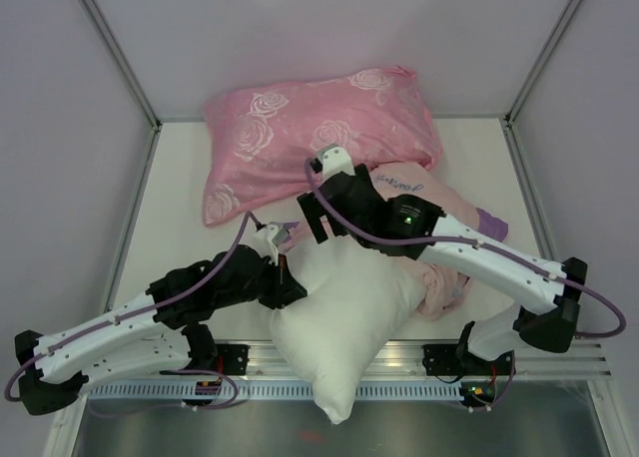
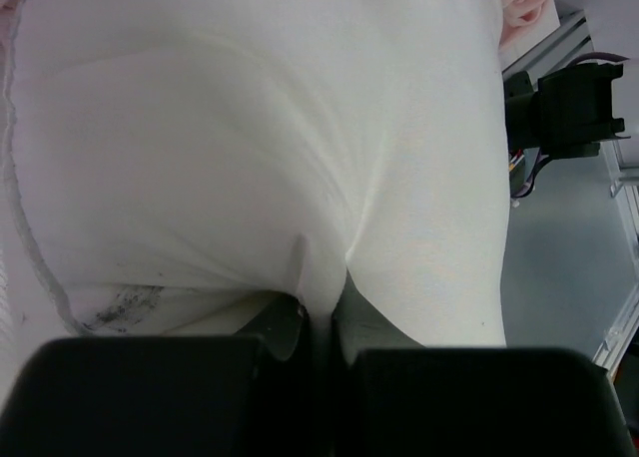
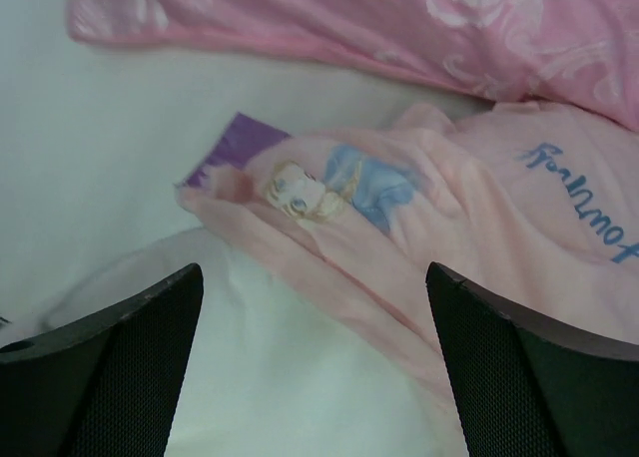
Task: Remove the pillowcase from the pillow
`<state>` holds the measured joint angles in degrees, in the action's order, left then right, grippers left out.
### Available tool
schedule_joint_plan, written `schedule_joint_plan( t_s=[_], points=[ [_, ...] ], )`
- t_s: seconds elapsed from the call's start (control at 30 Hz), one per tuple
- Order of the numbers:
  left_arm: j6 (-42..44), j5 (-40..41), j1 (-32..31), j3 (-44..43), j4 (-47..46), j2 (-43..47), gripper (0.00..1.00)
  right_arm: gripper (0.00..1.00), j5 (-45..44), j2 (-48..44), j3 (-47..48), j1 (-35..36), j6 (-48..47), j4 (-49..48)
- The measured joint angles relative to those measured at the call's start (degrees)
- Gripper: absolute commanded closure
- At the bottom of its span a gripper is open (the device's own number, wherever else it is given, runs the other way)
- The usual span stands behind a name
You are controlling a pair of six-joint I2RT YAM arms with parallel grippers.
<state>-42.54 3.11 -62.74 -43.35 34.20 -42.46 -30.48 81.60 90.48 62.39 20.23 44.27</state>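
here, left end effector (image 2: 318,312) pinches the pillow (image 2: 250,158); right end effector (image 3: 314,277) gapes.

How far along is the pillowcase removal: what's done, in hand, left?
Done: most of the white pillow lies bare. In hand: the left gripper pinches the pillow; the right gripper hangs open over the bunched pillowcase. Left: pulling it fully clear.
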Motion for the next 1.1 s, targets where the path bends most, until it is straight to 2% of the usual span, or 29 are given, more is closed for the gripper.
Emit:
schedule_joint_plan(
  t_s=[0.13,0.27,0.43,0.53,0.57,0.6,0.77,0.87,0.9,1.1],
  points=[
    [0.6,0.0,0.0,-0.7,1.3,2.0,0.98,0.02,-0.6,6.6,-1.6,0.0,-4.7,5.0],
    [0.7,-0.1,0.0,-0.9,2.5,3.7,0.98,0.02,-0.3,7.5,-5.0,0.0,-6.6,6.7],
    [0.7,-0.4,0.0,-0.9,3.4,5.2,0.98,0.05,-3.2,9.4,-4.8,-0.3,-6.2,5.8],
    [0.7,-0.7,0.0,-0.9,3.4,6.3,0.98,0.16,-5.9,13.2,-4.4,-1.9,-4.2,4.9],
    [0.7,-0.7,0.0,-0.8,3.4,6.9,0.98,0.22,-6.6,14.1,-4.4,-2.5,-3.4,4.4],
    [0.6,-0.8,0.0,-0.6,3.4,7.7,0.98,0.32,-7.3,15.1,-4.4,-3.4,-2.6,3.9],
    [0.0,-0.6,0.0,0.3,4.2,12.3,0.98,0.45,-10.1,15.6,-4.6,-9.0,1.7,2.2],
    [-0.7,0.0,0.0,0.3,5.8,15.3,0.98,0.79,-10.9,14.1,-6.0,-14.1,2.5,1.4],
    [-0.9,0.3,0.0,0.3,6.4,16.3,0.98,1.0,-10.9,13.3,-6.8,-16.2,2.6,1.3],
    [-2.3,4.6,0.0,-1.5,11.4,20.5,0.98,1.0,-5.9,7.2,-11.6,-32.1,1.8,1.2]
  ],
)
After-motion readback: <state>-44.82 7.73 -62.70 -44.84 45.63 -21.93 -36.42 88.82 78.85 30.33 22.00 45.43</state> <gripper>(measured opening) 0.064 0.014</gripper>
